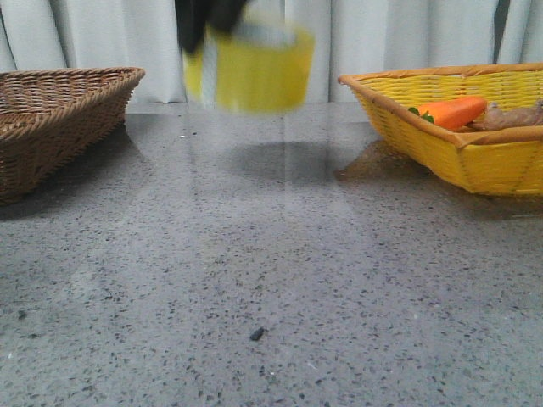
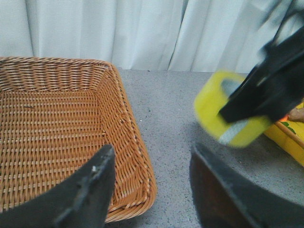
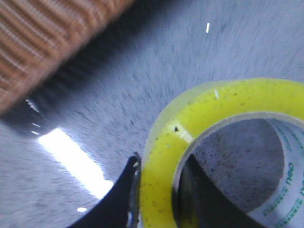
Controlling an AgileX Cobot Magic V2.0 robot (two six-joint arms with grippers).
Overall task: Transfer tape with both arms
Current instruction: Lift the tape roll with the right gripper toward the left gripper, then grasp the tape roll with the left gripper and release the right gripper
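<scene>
The yellow tape (image 1: pixel 254 72) hangs in the air above the middle back of the table, blurred by motion. My right gripper (image 1: pixel 208 21) is shut on it, one finger outside the roll's wall and one inside the whitish printed ring, as the right wrist view shows: gripper (image 3: pixel 161 161), tape (image 3: pixel 204 109). In the left wrist view the tape (image 2: pixel 213 107) and the right gripper (image 2: pixel 266 90) are ahead and to the right. My left gripper (image 2: pixel 153 149) is open and empty, above the near corner of the brown basket, well apart from the tape.
A brown wicker basket (image 1: pixel 59 110) stands at the left, its inside showing bare in the left wrist view (image 2: pixel 57 109). A yellow wicker basket (image 1: pixel 458 144) at the right holds an orange carrot toy (image 1: pixel 454 112) and a brownish thing (image 1: pixel 513 117).
</scene>
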